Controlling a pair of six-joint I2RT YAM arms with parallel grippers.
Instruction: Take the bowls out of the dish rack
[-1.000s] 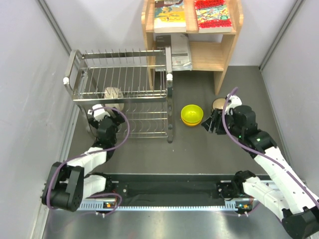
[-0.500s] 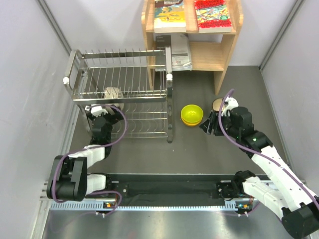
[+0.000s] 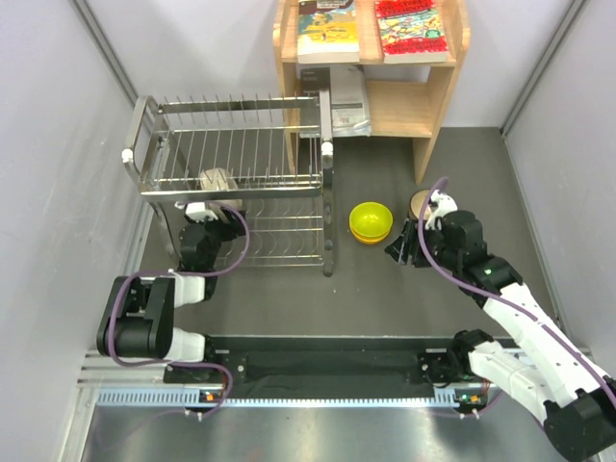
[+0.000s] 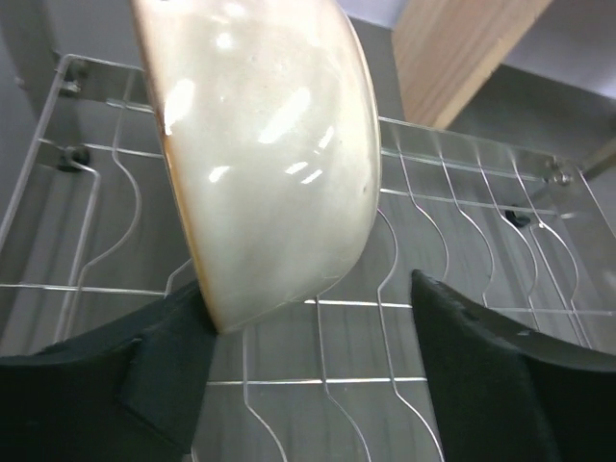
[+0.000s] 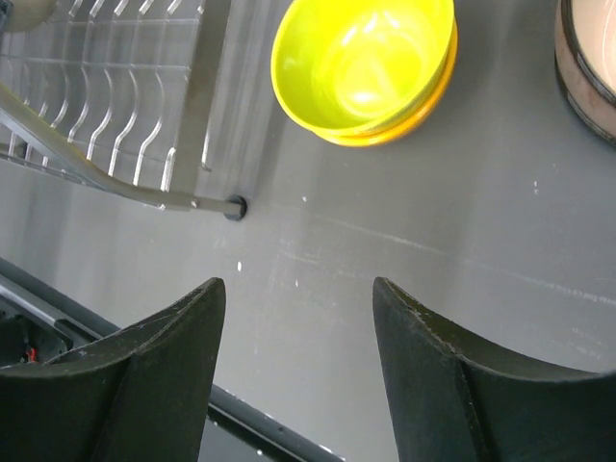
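The steel dish rack stands at the back left. A cream-white bowl stands on edge in its wire slots. My left gripper is inside the rack, just below that bowl. In the left wrist view the cream-white bowl fills the top; the left gripper is open, with the bowl's lower rim between the fingers and against the left one. The yellow-green bowl is nested in the orange bowl on the table. My right gripper is open and empty, near them. The teal-blue bowl is out of view.
The pinkish-brown bowl sits on the table right of the stacked bowls, partly behind my right arm. A wooden bookshelf with books stands at the back. Grey walls close in both sides. A rack foot is near the right gripper.
My left gripper has pushed further into the rack, up under the cream-white bowl. My right gripper has come down a little beside the stacked bowls.
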